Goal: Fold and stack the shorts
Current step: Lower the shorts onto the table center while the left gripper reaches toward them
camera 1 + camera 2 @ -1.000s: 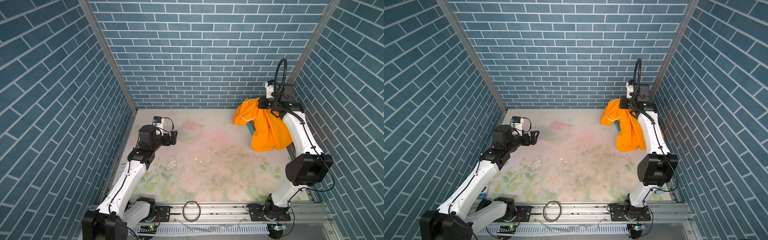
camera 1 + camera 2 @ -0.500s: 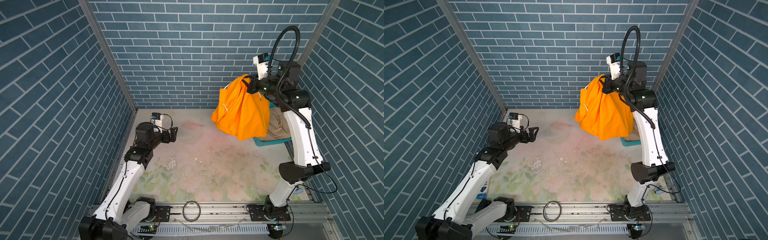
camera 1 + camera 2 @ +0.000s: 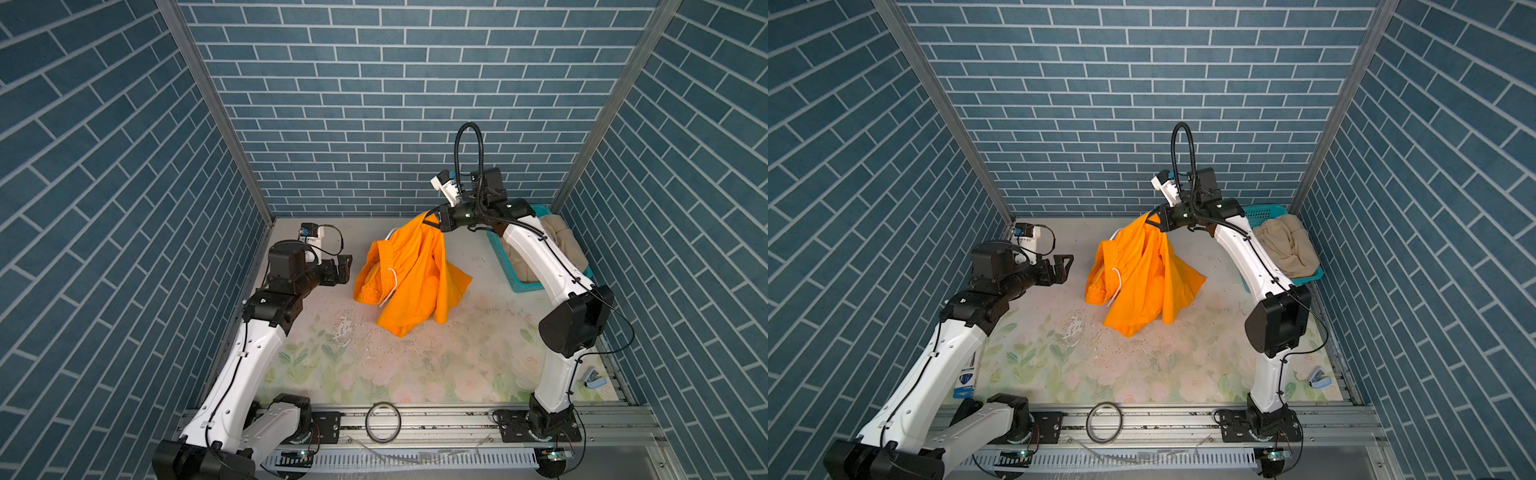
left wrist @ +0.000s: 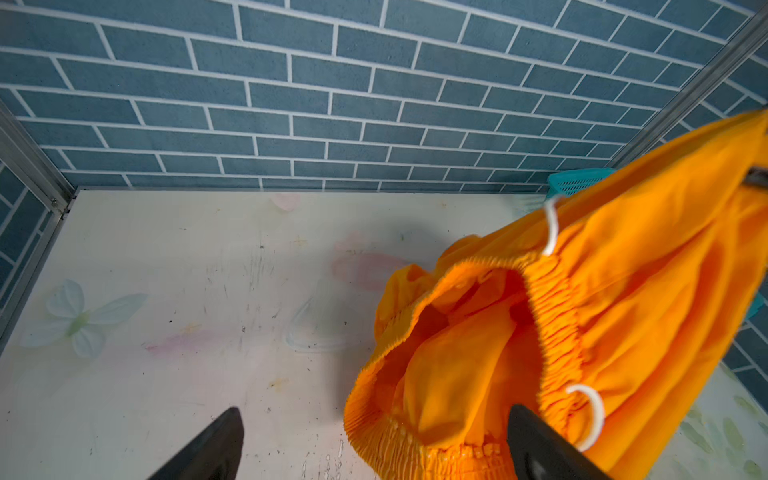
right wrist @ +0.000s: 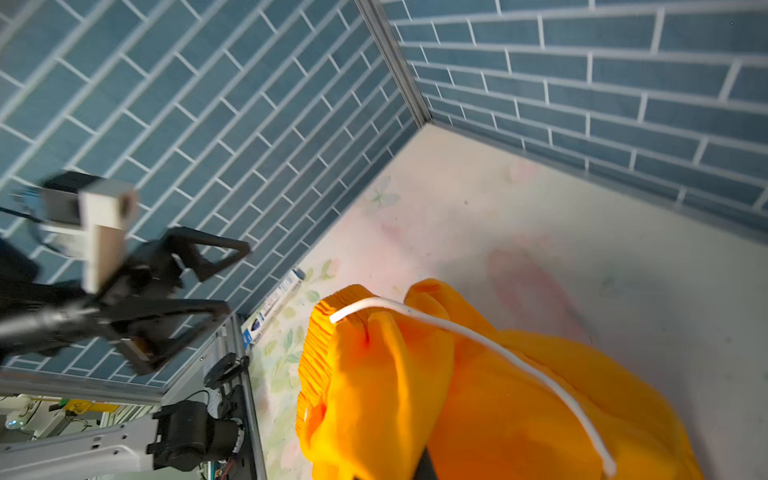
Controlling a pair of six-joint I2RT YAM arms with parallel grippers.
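orange shorts [image 3: 411, 274]: hanging from one pinched bit of cloth, out over the back-middle of the mat [image 3: 374, 374]; lower folds look like they just touch down, waistband droops open toward the left arm, white cord loops dangle

right gripper [image 3: 433, 219]: jaws together, clamped on the top edge of the orange cloth, carrying the whole pair

left gripper [image 3: 345, 269]: jaws wide apart, nothing in them, parked just beside the sagging waistband; not touching it as far as both top views tell

beige shorts [image 3: 1287, 245]: still crumpled in the teal basket [image 3: 1264, 211] in the back right corner, untouched

done so far: honestly not much, just one pair hauled out of the basket; no fold, no stack yet

left to do: lay orange flat, fold it, then fetch beige, fold that, stack the two; early days by the look of it

vs half a second ago: orange pair down from up high near the back wall to mat level and further toward the centre; right arm lowered with it, same grip

vs a second ago: cloth then bunched right over the basket, hiding beige; now well clear of it; left arm barely shifted, jaws just as wide
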